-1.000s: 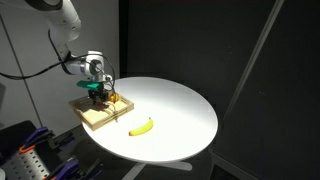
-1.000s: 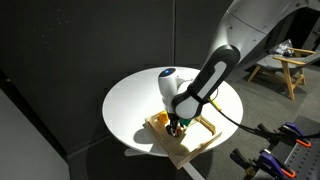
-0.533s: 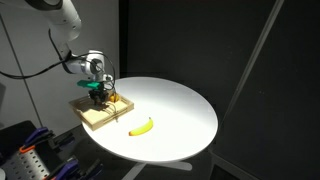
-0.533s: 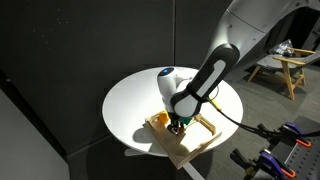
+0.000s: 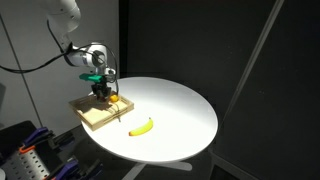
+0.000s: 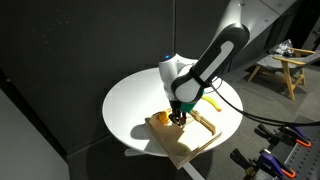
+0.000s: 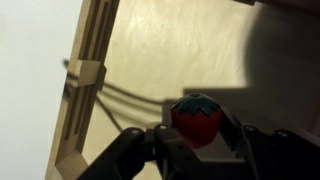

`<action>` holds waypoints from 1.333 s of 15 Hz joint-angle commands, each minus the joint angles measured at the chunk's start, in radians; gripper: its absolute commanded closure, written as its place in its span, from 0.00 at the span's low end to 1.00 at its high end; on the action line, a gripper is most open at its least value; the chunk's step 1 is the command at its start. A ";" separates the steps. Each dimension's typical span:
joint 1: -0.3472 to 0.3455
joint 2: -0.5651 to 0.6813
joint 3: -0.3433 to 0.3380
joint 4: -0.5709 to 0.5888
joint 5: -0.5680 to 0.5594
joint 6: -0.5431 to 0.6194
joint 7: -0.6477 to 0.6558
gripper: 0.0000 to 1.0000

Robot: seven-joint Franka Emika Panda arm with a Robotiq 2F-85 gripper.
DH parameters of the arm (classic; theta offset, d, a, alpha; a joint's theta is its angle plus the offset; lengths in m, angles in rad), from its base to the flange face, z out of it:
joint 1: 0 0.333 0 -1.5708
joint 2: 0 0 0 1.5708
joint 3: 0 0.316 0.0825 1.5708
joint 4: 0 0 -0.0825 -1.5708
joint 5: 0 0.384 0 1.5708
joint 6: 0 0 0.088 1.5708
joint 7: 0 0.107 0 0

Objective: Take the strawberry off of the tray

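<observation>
Dark backdrop [image 5: 230, 50] surrounds the round white worktop [image 5: 175, 105]. Fingers [image 7: 240, 140] pinch the strawberry [image 7: 197, 118] just above the light-wood tray [image 7: 90, 85], which sits at the worktop's edge. A banana [image 5: 141, 126] lies beside the tray.

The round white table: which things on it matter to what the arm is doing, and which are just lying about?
Part of the job: strawberry; gripper, shut on the strawberry; tray.

Just lying about: banana; orange fruit.
</observation>
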State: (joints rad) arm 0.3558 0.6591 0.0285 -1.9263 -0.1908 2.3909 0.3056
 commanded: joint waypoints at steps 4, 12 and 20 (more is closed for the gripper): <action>-0.073 -0.154 -0.003 -0.113 0.024 -0.026 -0.010 0.75; -0.197 -0.228 -0.003 -0.175 0.100 -0.020 -0.054 0.75; -0.286 -0.213 -0.034 -0.164 0.138 0.004 -0.085 0.75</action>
State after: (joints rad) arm 0.0924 0.4611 0.0037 -2.0785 -0.0830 2.3834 0.2529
